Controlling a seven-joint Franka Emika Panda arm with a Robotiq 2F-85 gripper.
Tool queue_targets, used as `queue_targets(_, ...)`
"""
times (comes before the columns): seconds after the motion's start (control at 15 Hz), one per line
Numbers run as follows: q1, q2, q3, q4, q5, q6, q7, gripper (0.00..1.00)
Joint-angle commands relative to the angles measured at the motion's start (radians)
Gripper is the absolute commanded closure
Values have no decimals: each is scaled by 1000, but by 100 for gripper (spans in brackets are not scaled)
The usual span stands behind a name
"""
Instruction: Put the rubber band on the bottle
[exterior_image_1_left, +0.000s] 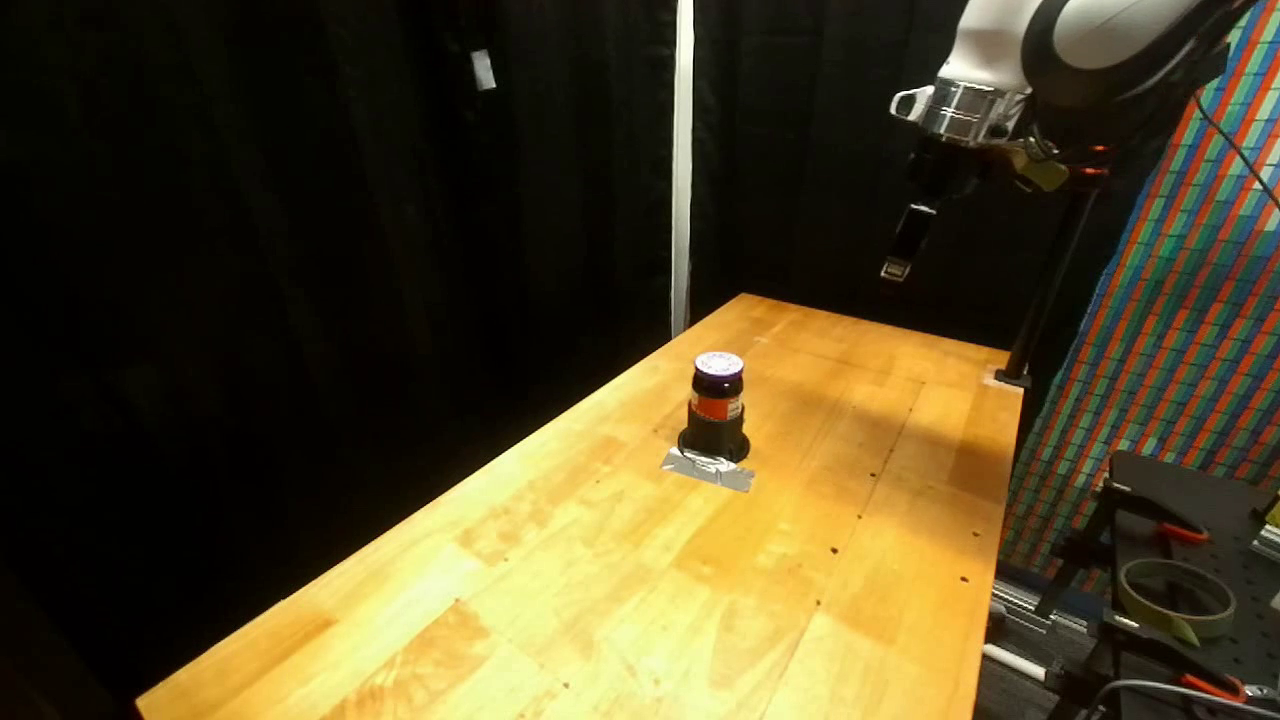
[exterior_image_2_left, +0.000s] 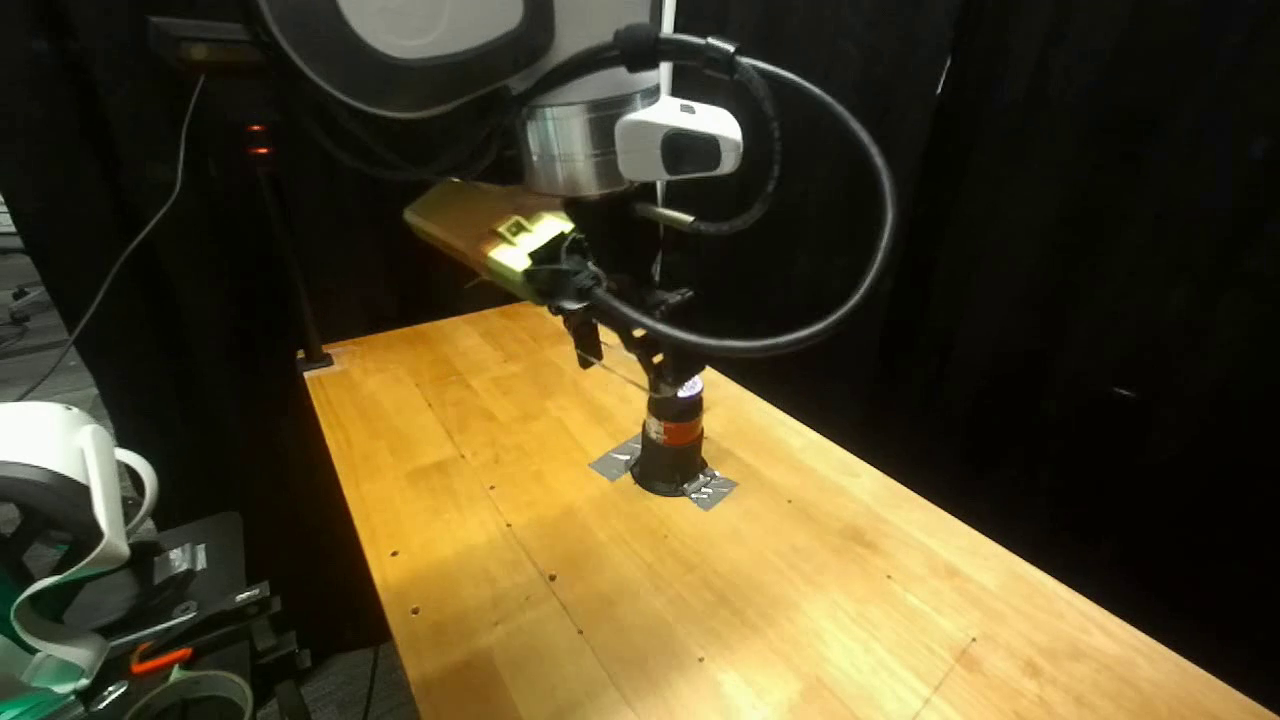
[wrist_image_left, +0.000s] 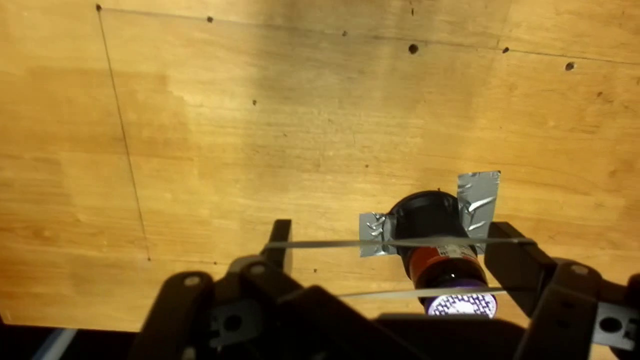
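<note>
The bottle (exterior_image_1_left: 717, 407) is small and dark, with an orange-red label and a purple-rimmed white cap. It stands upright in a black holder (exterior_image_1_left: 714, 438) on the wooden table, and it also shows in an exterior view (exterior_image_2_left: 677, 432) and in the wrist view (wrist_image_left: 426, 257). My gripper (wrist_image_left: 392, 232) is open. The rubber band (wrist_image_left: 325, 244) is stretched between its two fingers as two pale strands. In the wrist view the strands cross in front of the bottle, which appears nearer the right finger. The gripper is above the table, apart from the bottle in an exterior view (exterior_image_1_left: 896, 268).
Silver tape (exterior_image_2_left: 712, 490) fixes the holder to the wooden table (exterior_image_1_left: 600, 560). A black post (exterior_image_1_left: 1040, 290) stands at a table corner. A side cart (exterior_image_1_left: 1200, 500) beside the table carries a tape roll (exterior_image_1_left: 1175, 600) and tools. A cable (exterior_image_2_left: 870, 270) loops from the arm. Black curtains surround the table.
</note>
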Motion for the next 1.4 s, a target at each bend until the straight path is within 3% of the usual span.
queue_targets(0.0, 17, 227, 14, 249, 83, -62, -109, 0)
queue_targets(0.2, -17, 392, 39, 416, 147, -126, -194, 0)
queue_targets(0.73, -102, 788, 112, 849, 112, -238, -144, 0)
queue_targets(1.07, -112, 942, 159, 1111, 107, -342, -159, 0)
queue_targets(1.33, -94, 1038, 186, 1311, 92, -512, -164, 0)
